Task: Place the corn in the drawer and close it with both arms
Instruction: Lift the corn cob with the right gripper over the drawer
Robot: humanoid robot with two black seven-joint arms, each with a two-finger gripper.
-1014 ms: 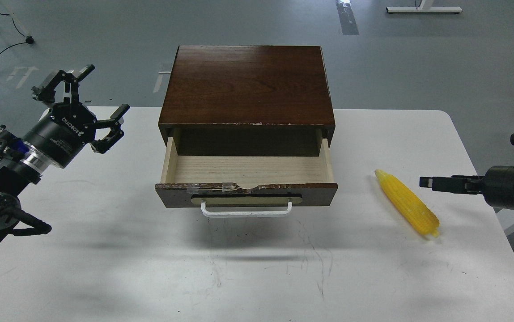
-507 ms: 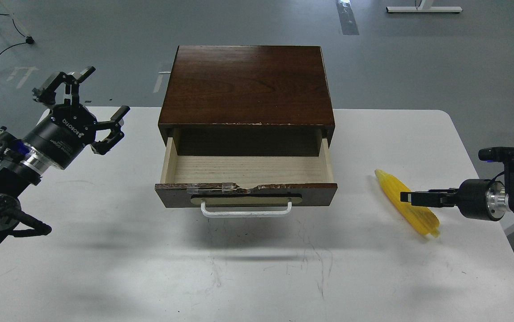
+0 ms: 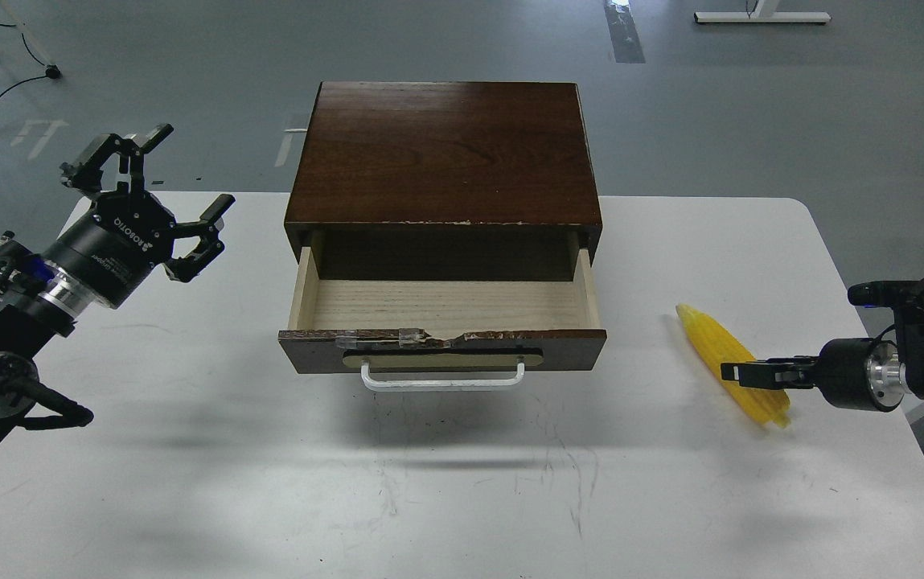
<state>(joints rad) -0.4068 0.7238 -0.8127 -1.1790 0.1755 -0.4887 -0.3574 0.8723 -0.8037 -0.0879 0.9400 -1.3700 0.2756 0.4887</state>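
The yellow corn (image 3: 704, 339) lies on the white table to the right of the drawer, pointed end away from me. The drawer (image 3: 570, 348) is pulled open from the dark wooden cabinet (image 3: 445, 153); its pale inside is empty, and its white handle (image 3: 442, 382) faces me. My right gripper (image 3: 731, 372) reaches in from the right at the corn's thick near part and overlaps it. It is seen side-on, so I cannot tell its fingers apart or whether it touches the corn. My left gripper (image 3: 196, 164) is open and empty, held above the table left of the cabinet.
The white table (image 3: 445, 498) runs wide in front of the drawer, with its right edge just beyond the corn. Grey floor lies behind the cabinet, with cables at the far left and a stand's base at the top right.
My right gripper has moved left and down from beside the corn until it overlaps the corn's near part. The corn looks unmoved. The left arm has barely shifted.
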